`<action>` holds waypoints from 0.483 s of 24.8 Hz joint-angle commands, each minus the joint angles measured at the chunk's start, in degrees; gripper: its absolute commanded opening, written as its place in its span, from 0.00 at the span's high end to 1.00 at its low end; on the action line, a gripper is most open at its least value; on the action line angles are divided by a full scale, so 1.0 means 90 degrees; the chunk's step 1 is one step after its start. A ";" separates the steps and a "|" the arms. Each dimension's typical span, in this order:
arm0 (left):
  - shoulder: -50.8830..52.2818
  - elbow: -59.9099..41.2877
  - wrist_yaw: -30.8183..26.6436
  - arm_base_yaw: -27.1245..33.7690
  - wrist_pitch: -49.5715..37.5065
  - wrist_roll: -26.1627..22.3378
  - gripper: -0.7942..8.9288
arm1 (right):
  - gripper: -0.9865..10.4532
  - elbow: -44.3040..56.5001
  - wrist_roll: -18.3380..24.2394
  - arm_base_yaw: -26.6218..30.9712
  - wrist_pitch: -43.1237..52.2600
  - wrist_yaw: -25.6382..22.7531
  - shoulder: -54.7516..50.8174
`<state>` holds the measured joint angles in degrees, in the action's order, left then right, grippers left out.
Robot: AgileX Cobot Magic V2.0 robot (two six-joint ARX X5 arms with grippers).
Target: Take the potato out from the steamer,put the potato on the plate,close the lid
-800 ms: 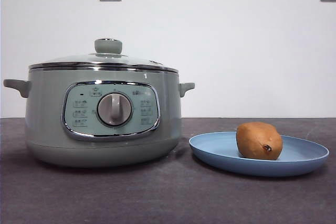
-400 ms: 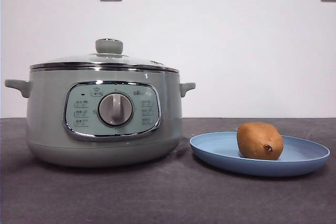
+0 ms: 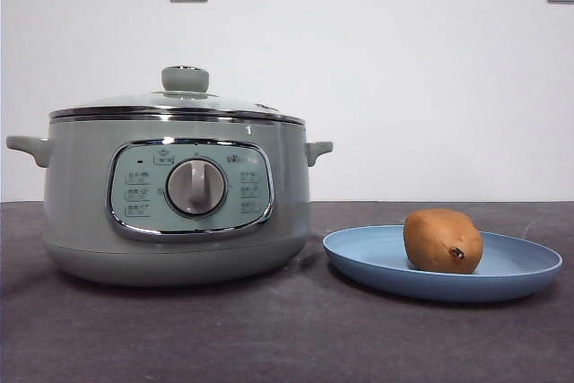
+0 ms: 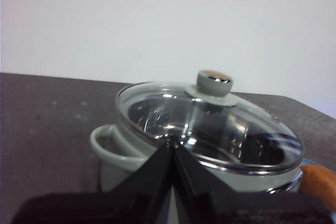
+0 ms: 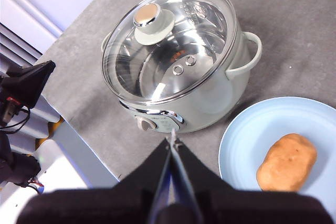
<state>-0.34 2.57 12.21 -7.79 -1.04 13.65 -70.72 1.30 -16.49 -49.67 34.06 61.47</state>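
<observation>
Both arms raised clear of the table; left gripper [image 4: 173, 148] pinched together, empty, level with the pot [image 3: 179, 195] rim beside one handle; right gripper [image 5: 172, 145] likewise pressed together on nothing, looking down from high above; lid [image 3: 179, 100] seated on the pot — potato [image 3: 443, 240] lying on the plate [image 3: 377, 253] just beside it.

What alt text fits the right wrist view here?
From above, the potato lies on the light-blue plate beside the sage-green steamer, whose glass lid is on. The right gripper, jaws shut, hangs above the table empty.
</observation>
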 commanded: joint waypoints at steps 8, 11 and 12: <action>0.0024 -0.0262 -0.0437 0.0046 0.0930 0.0316 0.92 | 0.91 -0.0012 0.0034 -0.0005 0.0032 0.0005 -0.0012; 0.0024 -0.0257 -0.0508 0.0044 0.1256 0.0410 0.92 | 0.91 -0.0012 0.0034 -0.0005 0.0032 0.0002 -0.0012; 0.0024 -0.0257 -0.0486 0.0044 0.1253 0.0410 0.92 | 0.91 -0.0012 0.0034 -0.0005 0.0027 0.0002 -0.0012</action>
<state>-0.36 0.99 7.86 -7.62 10.20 16.73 -70.72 1.28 -16.49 -49.69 34.06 61.43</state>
